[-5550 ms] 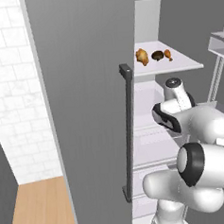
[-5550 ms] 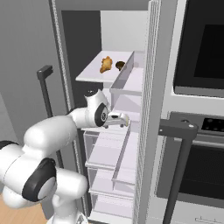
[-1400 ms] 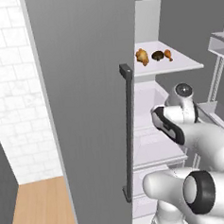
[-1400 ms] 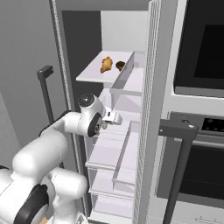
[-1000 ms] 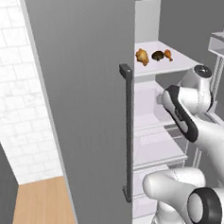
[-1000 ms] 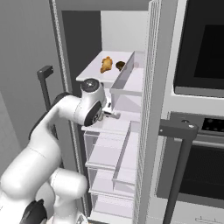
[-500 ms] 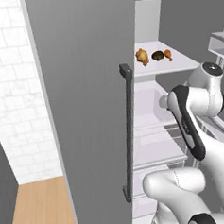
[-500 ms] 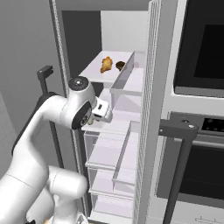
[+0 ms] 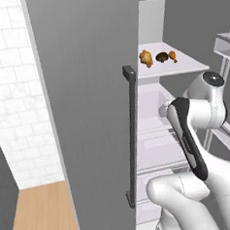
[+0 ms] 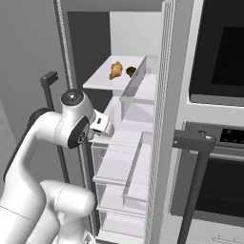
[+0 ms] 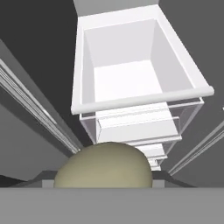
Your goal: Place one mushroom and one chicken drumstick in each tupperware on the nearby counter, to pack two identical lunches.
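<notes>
One pale tan mushroom [image 11: 103, 165] fills the foot of your hand view, a smooth rounded dome sitting right at the gripper [image 10: 101, 127], which looks clamped on it, though the finger tips themselves are hidden; on the upper fridge shelf [image 9: 182, 68] you have three more pieces: an orange-brown chicken drumstick [image 9: 145, 58] at the left, a dark brown mushroom cap [image 9: 161, 58] in the middle, and a second, smaller drumstick [image 9: 171, 56] just right of it; from the right base view only one drumstick [image 10: 115, 70] and the dark mushroom [image 10: 130, 71] can be made out; no labels or writing are readable anywhere; below the hand you see white and clear fridge drawers [image 11: 135, 83]; the grey fridge door [image 9: 91, 99] stands open with its dark handle [image 9: 131, 135]; a black oven [image 10: 221, 62] sits to the right, white tile wall and wooden floor to the left.
</notes>
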{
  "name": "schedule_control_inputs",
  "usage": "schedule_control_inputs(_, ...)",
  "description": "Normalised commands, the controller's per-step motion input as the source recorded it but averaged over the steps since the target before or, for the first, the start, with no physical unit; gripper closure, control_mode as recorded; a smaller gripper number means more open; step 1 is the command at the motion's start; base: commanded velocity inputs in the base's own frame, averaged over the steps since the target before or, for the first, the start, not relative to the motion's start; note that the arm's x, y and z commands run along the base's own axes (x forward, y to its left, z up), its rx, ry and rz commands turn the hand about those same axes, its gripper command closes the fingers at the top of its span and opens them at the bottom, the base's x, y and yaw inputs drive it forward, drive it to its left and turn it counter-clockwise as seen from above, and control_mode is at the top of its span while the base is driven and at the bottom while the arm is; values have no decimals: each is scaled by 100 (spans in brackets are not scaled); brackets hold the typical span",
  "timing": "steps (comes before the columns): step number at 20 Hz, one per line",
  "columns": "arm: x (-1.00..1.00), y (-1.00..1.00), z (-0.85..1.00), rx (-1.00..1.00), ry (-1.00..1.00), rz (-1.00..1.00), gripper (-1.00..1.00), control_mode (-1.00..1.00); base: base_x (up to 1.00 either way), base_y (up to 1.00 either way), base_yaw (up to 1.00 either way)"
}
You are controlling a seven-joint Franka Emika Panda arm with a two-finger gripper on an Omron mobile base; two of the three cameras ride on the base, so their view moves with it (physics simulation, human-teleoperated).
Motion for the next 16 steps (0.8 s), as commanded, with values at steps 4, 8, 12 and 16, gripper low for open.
schedule_control_inputs(4,-1,26,0,-8,0,1,100,-100,0,0,0)
schedule_control_inputs(8,-34,11,0,-4,-8,0,100,100,-20,0,-1)
schedule_control_inputs(12,0,0,0,0,0,0,100,100,-93,8,-16)
schedule_control_inputs(16,0,0,0,0,0,0,100,100,-81,37,-26)
